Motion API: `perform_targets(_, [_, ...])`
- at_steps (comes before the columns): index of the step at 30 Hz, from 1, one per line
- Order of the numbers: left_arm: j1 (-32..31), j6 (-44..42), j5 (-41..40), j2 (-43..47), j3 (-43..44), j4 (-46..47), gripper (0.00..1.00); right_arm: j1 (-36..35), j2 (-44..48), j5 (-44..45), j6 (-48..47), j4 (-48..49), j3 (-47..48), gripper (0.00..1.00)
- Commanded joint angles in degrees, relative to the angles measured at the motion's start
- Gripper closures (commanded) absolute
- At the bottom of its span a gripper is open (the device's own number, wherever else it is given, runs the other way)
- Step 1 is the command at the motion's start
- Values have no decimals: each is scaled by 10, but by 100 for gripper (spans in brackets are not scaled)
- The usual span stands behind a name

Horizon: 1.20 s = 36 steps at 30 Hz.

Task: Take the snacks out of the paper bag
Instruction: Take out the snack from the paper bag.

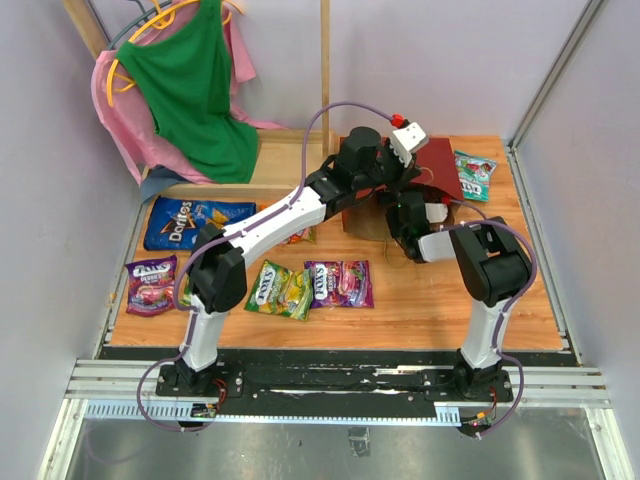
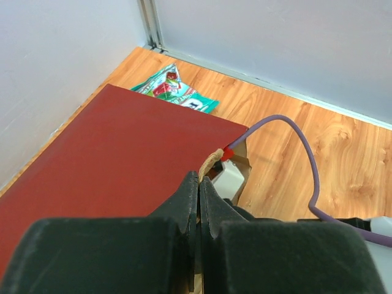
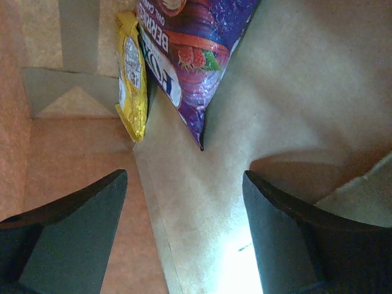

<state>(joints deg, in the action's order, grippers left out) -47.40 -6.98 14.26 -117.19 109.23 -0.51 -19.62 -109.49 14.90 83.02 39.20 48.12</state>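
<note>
Doritos bag (image 1: 195,222) and yellow-green packet (image 1: 280,288) lie out on the surface (image 1: 420,300); purple packet (image 3: 196,55) and yellow packet (image 3: 131,73) remain inside the paper bag (image 2: 110,153); left gripper (image 2: 199,184) pinches its cord handle (image 2: 211,162), right gripper (image 3: 184,184) spread.

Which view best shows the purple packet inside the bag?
Right wrist: its open hand looks into the paper bag, where the purple packet lies beside a yellow packet. Top external and left wrist don't show the packets inside the bag.
</note>
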Motion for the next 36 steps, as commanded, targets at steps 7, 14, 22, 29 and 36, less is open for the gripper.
perform_targets(7, [-3,19,16,6,11,7,99,13,-67,56,50,-88,65,23])
perform_targets(14, [-3,20,16,6,12,7,100,20,-101,78,72,-114,111,28])
perform_targets(22, [-3,2,-9,-20,33,-15,99,30,-138,68,58,-129,163,43])
perform_targets(29, [-3,1,-14,-24,33,-14,99,43,-175,12,29,-59,186,81])
perform_targets(36, [-2,-4,-33,-27,30,-6,99,37,-132,-22,-7,0,136,99])
